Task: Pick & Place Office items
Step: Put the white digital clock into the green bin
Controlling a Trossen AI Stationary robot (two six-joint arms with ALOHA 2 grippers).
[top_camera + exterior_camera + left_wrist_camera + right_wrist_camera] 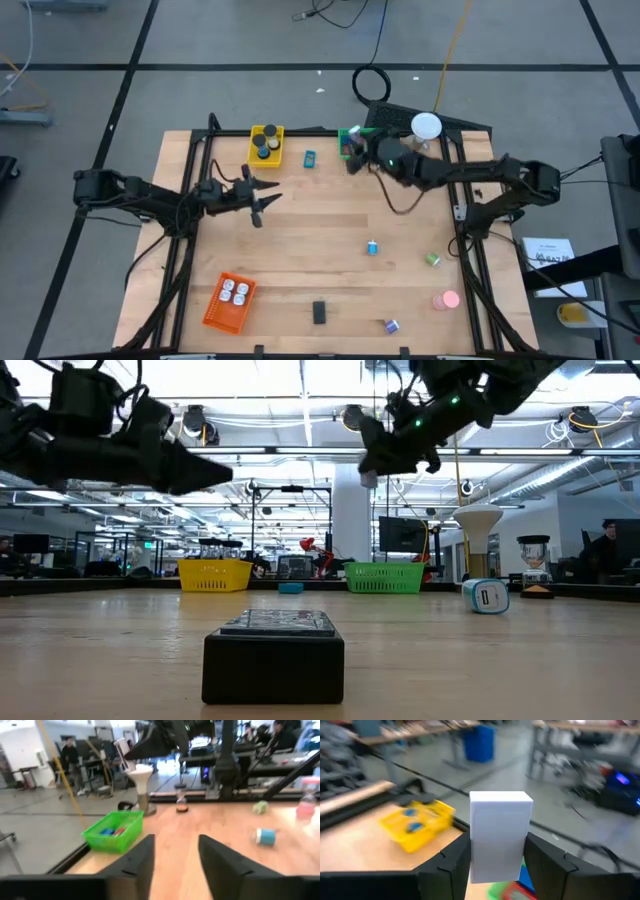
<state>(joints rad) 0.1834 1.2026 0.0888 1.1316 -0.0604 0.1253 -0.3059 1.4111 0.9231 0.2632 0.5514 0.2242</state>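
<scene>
**White block held over the green basket at the table's back edge**

A white rectangular block (500, 836) stands upright, long axis vertical, clamped between the two dark fingers of the right gripper (497, 865). In the high view that gripper (356, 152) hangs at the far edge of the table, over the green basket (352, 140); the right wrist view shows a sliver of green with red and blue pieces directly beneath the block. The coming move looks like a straight drop, so what matters is that the basket lies right below the jaws.

Off to the gripper's side along the same back edge sits the yellow basket (266, 146), with black-capped sand timers in it, and a cyan clip (310, 158) lies between the two baskets. The white funnel on its stand (427, 127) is close on the gripper's other side, the one thing near the arm's path.

The left gripper (263, 201) hovers above open wood nearer the table's middle, fingers parted and empty.

Loose pieces remain toward the front: a blue-and-white piece (372, 247), a green clip (433, 259), a pink round piece (446, 299), a purple clip (391, 326) and a black block (319, 312), beside the orange basket (218, 312). Open table lies between them.
</scene>
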